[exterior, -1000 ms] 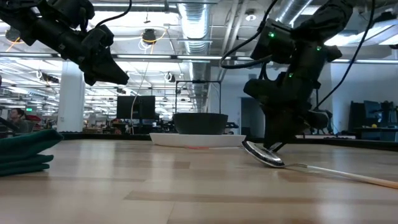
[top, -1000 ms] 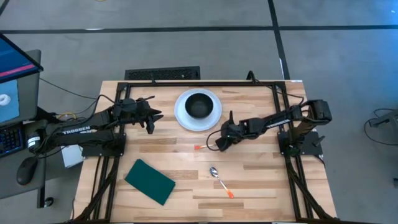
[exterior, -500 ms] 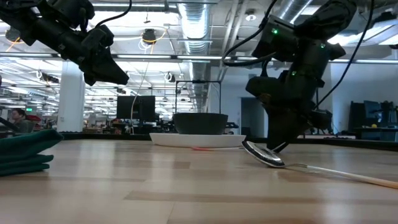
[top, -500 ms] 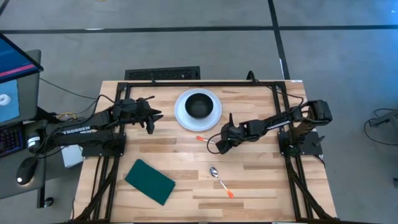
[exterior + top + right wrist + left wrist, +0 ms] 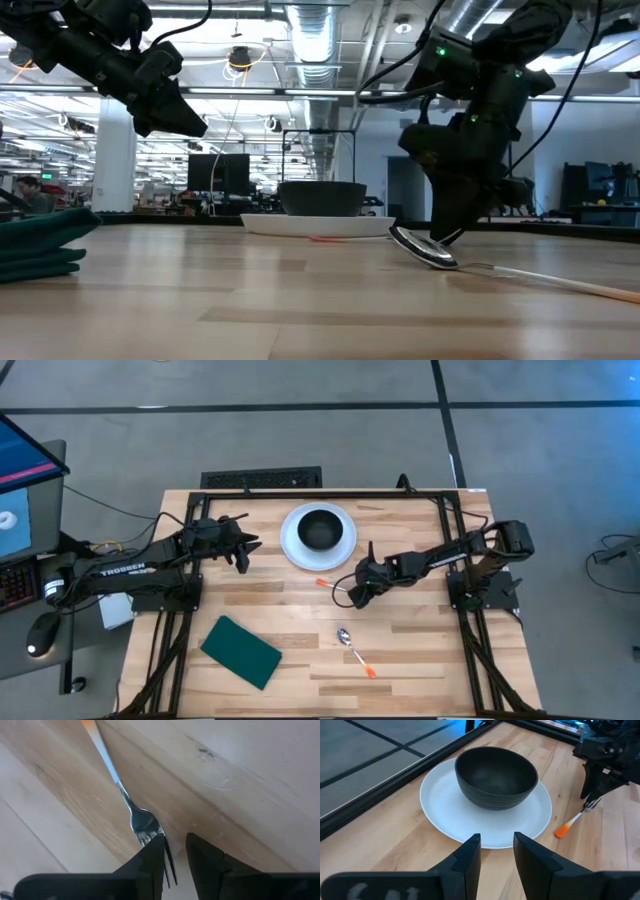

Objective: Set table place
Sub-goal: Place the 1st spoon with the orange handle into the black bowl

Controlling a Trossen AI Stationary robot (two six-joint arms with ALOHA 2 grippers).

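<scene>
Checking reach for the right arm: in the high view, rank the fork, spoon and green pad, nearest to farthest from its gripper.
From the right gripper:
1. Fork, at its fingertips, just below the plate.
2. Spoon, toward the table's front edge.
3. Green pad, front-left, farthest.

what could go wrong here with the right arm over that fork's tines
The right gripper has its fingers apart over the tines of the fork; gripped there, the fork may slip or pivot out of the jaws if lifted.

The fork's orange handle end lies close to the white plate; a swing might knock the plate or the black bowl on it.

The spoon lies nearby on the table and might get bumped.
</scene>
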